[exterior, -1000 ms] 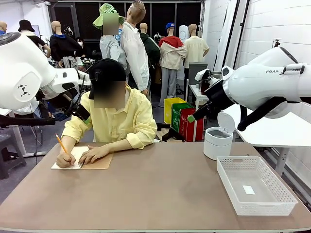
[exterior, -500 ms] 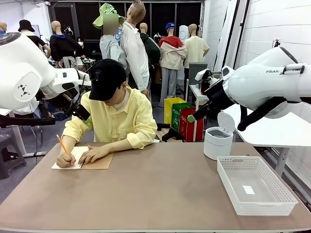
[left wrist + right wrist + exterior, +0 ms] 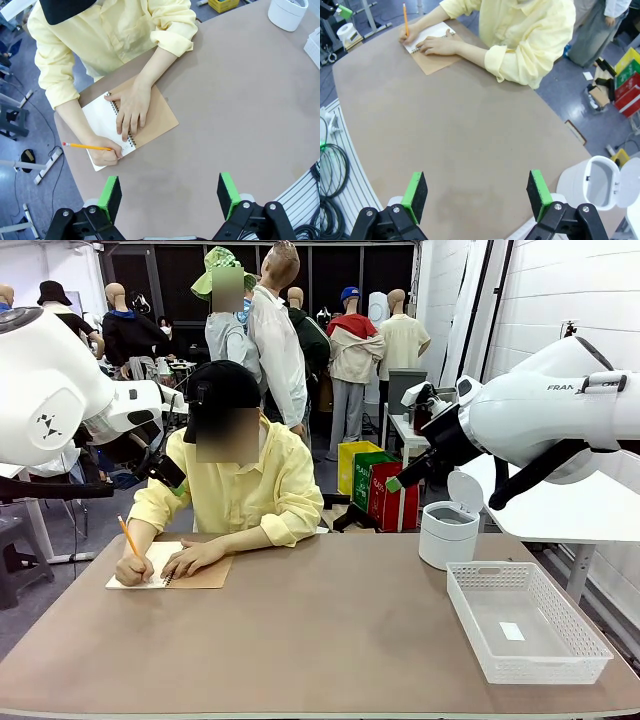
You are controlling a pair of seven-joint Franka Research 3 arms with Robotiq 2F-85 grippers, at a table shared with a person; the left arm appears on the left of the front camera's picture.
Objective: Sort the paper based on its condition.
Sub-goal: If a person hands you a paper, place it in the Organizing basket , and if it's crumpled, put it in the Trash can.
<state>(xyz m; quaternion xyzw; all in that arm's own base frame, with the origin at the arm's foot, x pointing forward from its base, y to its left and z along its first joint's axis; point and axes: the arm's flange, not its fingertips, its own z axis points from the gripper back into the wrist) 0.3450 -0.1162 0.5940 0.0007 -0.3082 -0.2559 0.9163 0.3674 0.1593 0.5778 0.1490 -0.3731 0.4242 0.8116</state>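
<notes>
Loose paper is out of view. A person in a yellow shirt sits at the far side and writes with an orange pencil (image 3: 125,535) on the white page of a spiral notebook (image 3: 140,578) with a tan cover (image 3: 155,112). One hand lies flat on the notebook (image 3: 427,37). My left gripper (image 3: 170,192) hangs open high above the table, on the near side of the notebook and the person's hands. My right gripper (image 3: 476,192) is also open, high over the table's right part with bare tabletop under it. In the front view both grippers (image 3: 165,472) (image 3: 400,480) are raised well off the table.
A white mesh basket (image 3: 490,567) stands at the table's right front with a small white label in it. Behind it is a white round bin (image 3: 447,532) with its lid up. The brown tabletop (image 3: 330,640) between notebook and basket is bare.
</notes>
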